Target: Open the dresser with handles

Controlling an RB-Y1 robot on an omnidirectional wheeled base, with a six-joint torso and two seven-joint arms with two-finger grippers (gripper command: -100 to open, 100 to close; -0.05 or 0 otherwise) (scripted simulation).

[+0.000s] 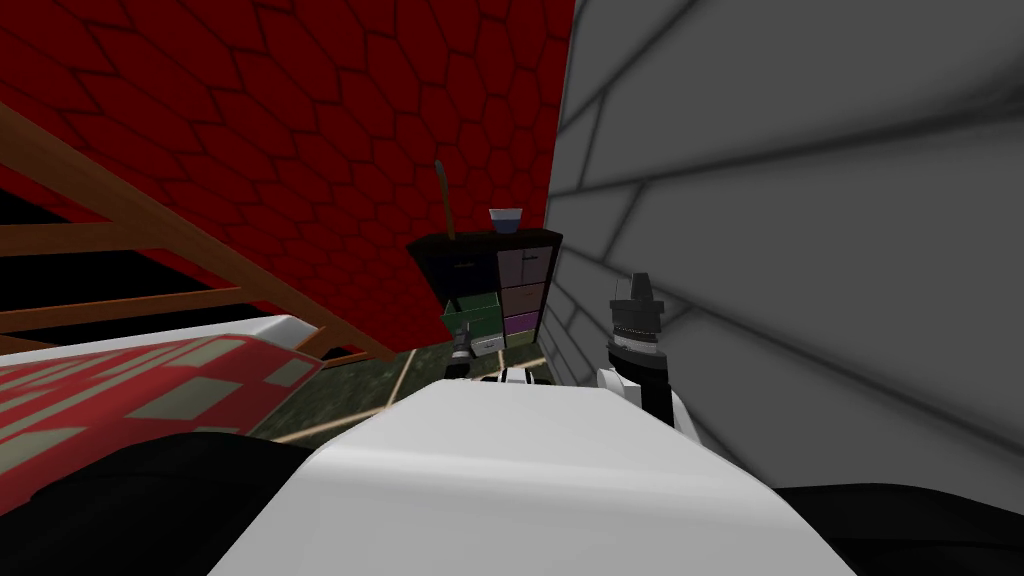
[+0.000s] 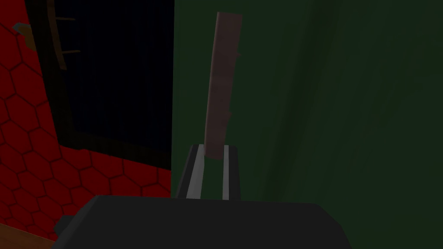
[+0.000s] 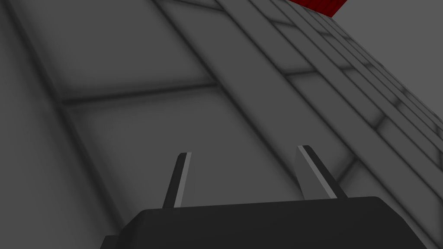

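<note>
Dresser, dark boxy cabinet with coloured drawer fronts [image 1: 500, 280], sits in corner ahead of you; green drawer [image 1: 468, 315] partly out. Left gripper [image 2: 210, 170] clamped on thin brownish bar handle [image 2: 220, 86], near its end. Right gripper [image 3: 246, 177] spread, raised beside you. Risk: skewed pull slips you off handle.

The left arm [image 1: 462, 350] stretches out forward and low, straight ahead of the body, and looks small at that reach. The left gripper [image 2: 210, 169] has its two thin fingers [image 2: 195, 173] drawn close together, nipping the end of a narrow brownish handle [image 2: 220, 86] that rises from between them. The right arm [image 1: 636, 335] is held close in at the right side, forearm lifted and pointing up and forward. The right gripper [image 3: 246, 175] holds nothing, its two fingers [image 3: 179, 179] spread wide apart.
</note>
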